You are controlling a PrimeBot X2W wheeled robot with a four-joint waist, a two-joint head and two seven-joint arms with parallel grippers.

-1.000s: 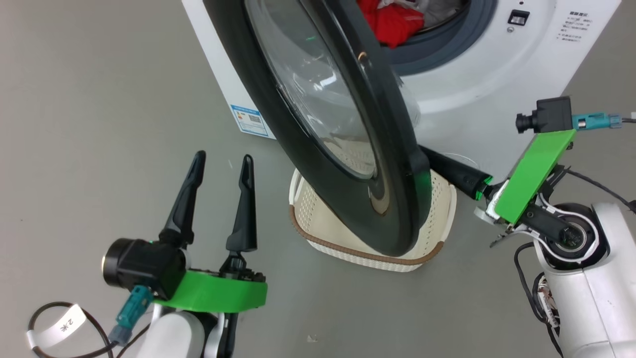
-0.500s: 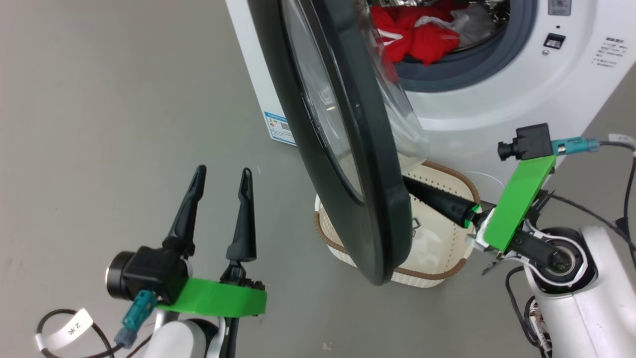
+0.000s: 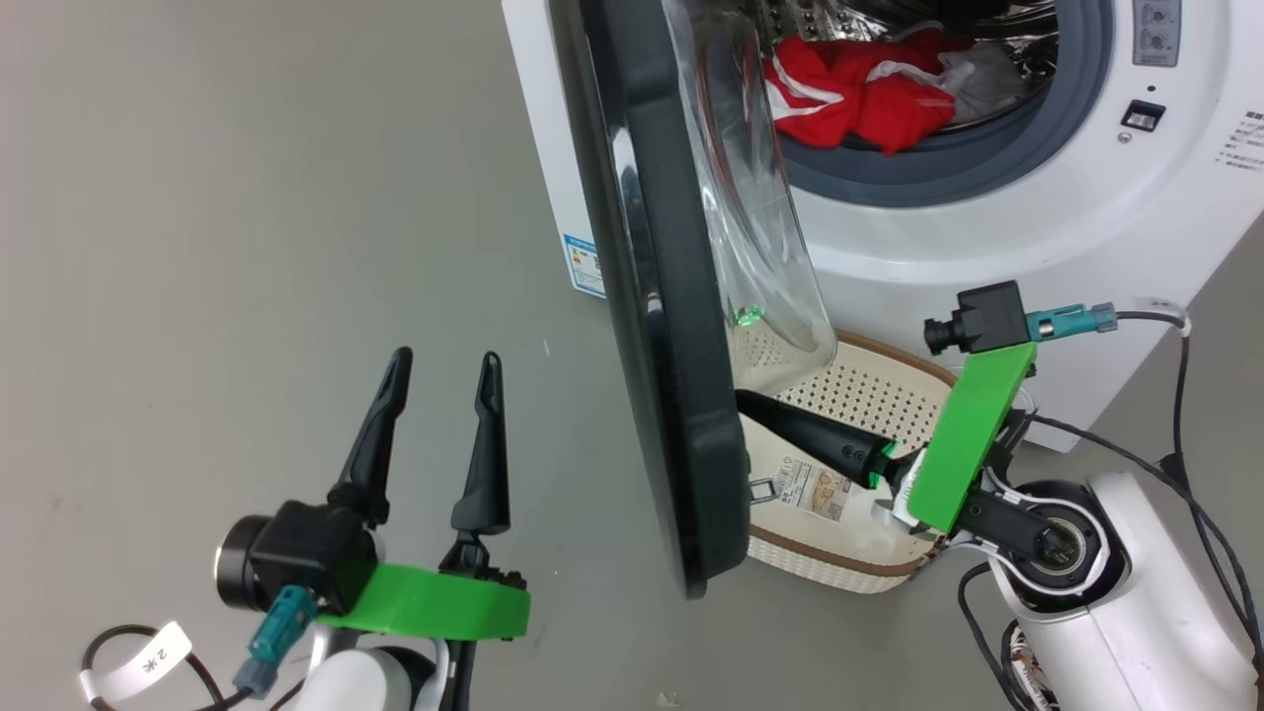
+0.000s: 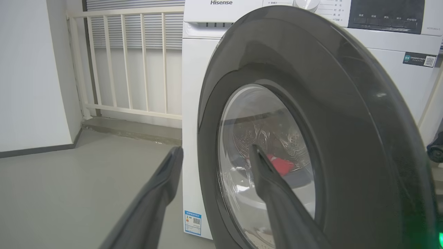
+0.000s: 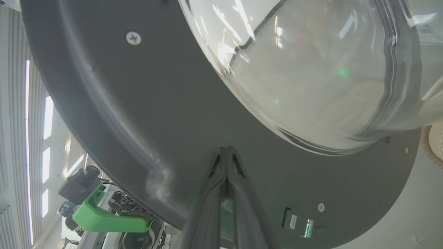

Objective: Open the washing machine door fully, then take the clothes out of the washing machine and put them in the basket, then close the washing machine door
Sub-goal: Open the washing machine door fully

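The washing machine (image 3: 987, 247) stands at the upper right with red and white clothes (image 3: 849, 94) lying in its drum. The washing machine door (image 3: 662, 296) hangs partly open, edge-on to the head view, its glass bowl facing the drum. My right gripper (image 3: 743, 397) is shut, and its tips (image 5: 226, 149) press on the door's black inner face (image 5: 138, 121) below the glass. Under it sits the cream basket (image 3: 839, 565) with a sticker on its bottom. My left gripper (image 3: 444, 355) stands open on the door's outer side (image 4: 346, 121), apart from it, holding nothing.
Bare grey floor (image 3: 247, 197) spreads left of the machine. A white railing (image 4: 128, 62) and a wall (image 4: 31, 69) stand behind on the left. The door's latch (image 5: 297, 221) sits near its rim. Cables (image 3: 1185, 395) trail from my right arm.
The door has swung wider, from slanted across the basket to edge-on. My shut right gripper moved left with it over the basket. The head camera shifted too; the left gripper moved a little.
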